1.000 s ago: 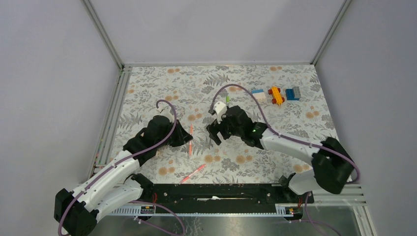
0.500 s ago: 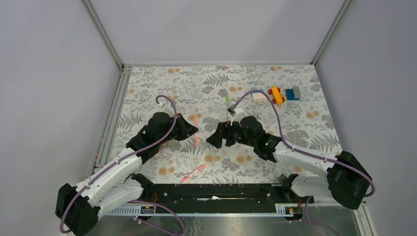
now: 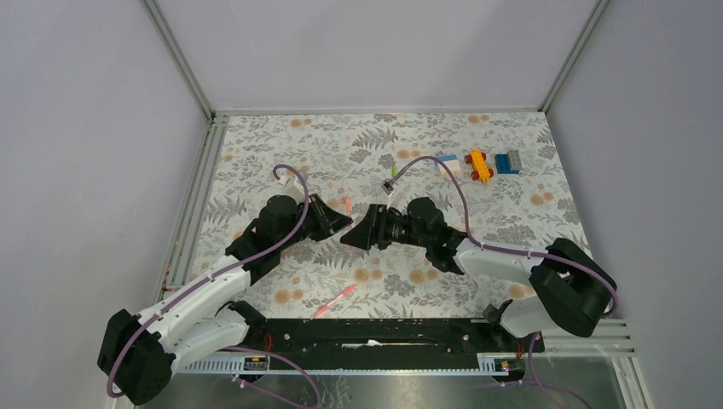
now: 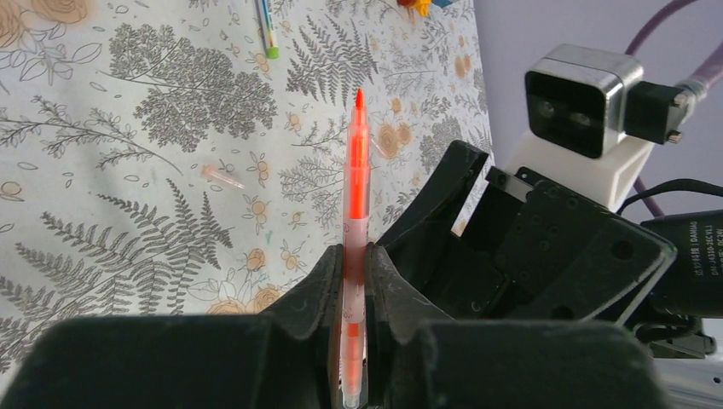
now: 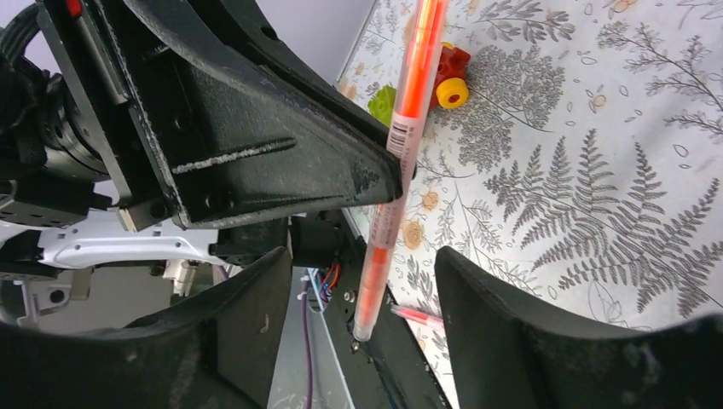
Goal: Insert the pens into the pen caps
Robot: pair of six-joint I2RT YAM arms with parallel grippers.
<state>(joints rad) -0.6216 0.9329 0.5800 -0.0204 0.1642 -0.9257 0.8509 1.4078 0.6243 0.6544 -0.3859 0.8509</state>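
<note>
My left gripper [image 4: 354,266] is shut on a pink pen [image 4: 354,204], whose red tip points away from it over the table. In the top view the left gripper [image 3: 339,221] and the right gripper [image 3: 356,235] meet nose to nose mid-table. In the right wrist view the right gripper [image 5: 362,260] is open, its two fingers standing either side of the held pen [image 5: 385,230] without touching it. A small pink pen cap [image 4: 222,176] lies on the cloth. A second pink pen [image 3: 334,300] lies near the front rail. A white pen with a green end [image 4: 266,30] lies farther back.
Toy blocks stand at the back right: a white-blue one [image 3: 448,163], a yellow-orange car [image 3: 479,164] and a blue one [image 3: 508,162]. A red-yellow toy [image 5: 450,72] with a bright green piece [image 5: 384,104] beside it shows beyond the left gripper. The black rail [image 3: 375,331] runs along the near edge.
The right gripper swung left and turned to face the left gripper, its jaws narrowing around the pen. The left gripper carried the pen slightly right and back.
</note>
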